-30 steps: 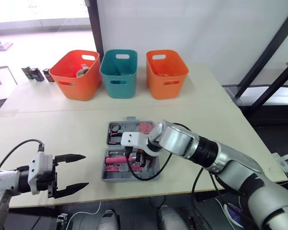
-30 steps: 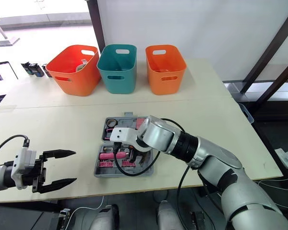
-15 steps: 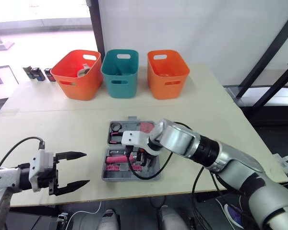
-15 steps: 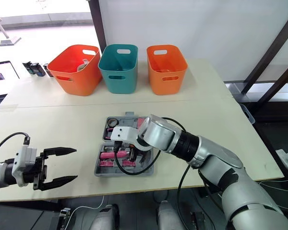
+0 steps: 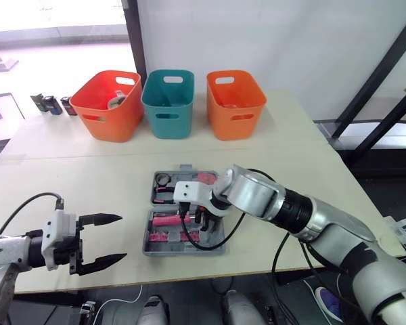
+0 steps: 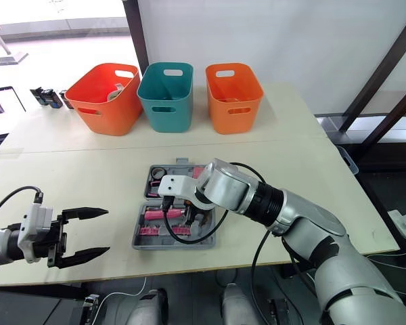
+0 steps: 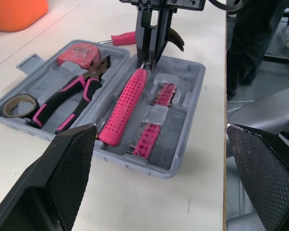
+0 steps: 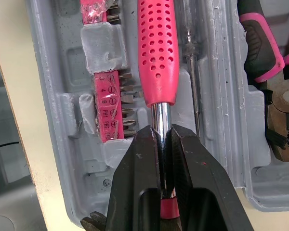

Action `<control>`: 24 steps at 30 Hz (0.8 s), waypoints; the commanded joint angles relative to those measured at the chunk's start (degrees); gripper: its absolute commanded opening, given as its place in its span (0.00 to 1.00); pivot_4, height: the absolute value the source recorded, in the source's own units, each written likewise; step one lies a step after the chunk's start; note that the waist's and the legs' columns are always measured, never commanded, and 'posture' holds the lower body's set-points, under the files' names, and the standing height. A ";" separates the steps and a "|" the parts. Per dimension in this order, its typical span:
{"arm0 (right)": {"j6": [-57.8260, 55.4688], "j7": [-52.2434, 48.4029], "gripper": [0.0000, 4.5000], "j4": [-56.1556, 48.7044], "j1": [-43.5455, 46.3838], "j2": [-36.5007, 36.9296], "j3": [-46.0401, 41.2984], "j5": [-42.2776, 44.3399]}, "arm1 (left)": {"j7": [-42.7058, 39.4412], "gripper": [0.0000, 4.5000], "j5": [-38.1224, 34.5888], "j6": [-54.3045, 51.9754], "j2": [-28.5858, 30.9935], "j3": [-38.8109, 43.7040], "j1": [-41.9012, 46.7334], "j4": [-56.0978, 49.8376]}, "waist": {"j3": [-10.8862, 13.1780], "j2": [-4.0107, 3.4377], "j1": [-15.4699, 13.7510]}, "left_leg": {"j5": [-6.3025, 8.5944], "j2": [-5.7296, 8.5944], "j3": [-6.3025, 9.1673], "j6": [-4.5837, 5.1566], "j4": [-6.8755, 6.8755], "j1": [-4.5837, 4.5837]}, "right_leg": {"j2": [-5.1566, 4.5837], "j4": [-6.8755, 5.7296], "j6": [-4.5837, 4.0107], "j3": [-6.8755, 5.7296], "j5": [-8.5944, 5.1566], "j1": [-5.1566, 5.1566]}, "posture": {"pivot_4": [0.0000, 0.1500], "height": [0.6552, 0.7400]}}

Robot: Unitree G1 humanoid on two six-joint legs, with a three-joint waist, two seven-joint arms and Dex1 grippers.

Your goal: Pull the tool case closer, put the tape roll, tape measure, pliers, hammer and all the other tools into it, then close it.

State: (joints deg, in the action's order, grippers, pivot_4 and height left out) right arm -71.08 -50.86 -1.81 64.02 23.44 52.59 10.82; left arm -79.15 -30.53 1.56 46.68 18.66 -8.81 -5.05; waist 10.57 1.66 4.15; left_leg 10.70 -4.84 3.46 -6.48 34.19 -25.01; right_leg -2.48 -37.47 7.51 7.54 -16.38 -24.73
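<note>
Grey tool case [image 7: 188,139], one hammer [image 7: 125,103], three bins [image 5: 167,108]

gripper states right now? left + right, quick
Left gripper: open, empty.
Right gripper: shut on the hammer, fingers clamping its metal shaft.

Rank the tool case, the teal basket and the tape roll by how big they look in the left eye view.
1. tool case, largest, though it also lies nearer the camera.
2. teal basket.
3. tape roll, by far the smallest.
</note>
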 commanded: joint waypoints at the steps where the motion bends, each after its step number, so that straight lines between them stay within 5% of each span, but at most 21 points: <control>1: 0.18 0.68 0.01 -0.64 1.05 -1.09 -1.21 -0.98 | 0.23 1.00 -0.24 0.02 0.25 -0.16 -0.21 -1.63 | 0.00 0.00 0.02 | 0.00 0.00 0.00 0.00 0.00 0.00 | 0.00 0.00 0.00 0.00 0.00 0.00 | 1.00 1.00; 24: -0.34 0.18 0.01 -3.04 0.19 -3.75 -0.56 -1.01 | 0.31 1.00 -0.28 -0.05 0.54 -0.05 0.66 -0.86 | 0.00 0.00 0.24 | 0.00 -0.01 0.00 0.00 0.00 0.00 | 0.02 -0.01 0.01 0.00 0.01 0.00 | 1.00 1.00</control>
State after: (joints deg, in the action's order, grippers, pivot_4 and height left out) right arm -71.99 -50.76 -2.50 63.76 21.22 53.20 9.43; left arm -78.75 -30.52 1.55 46.68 18.66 -8.48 -5.22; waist 10.56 1.67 4.39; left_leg 10.70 -4.85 3.47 -6.48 34.19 -25.01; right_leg -2.45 -37.48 7.53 7.54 -16.37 -24.73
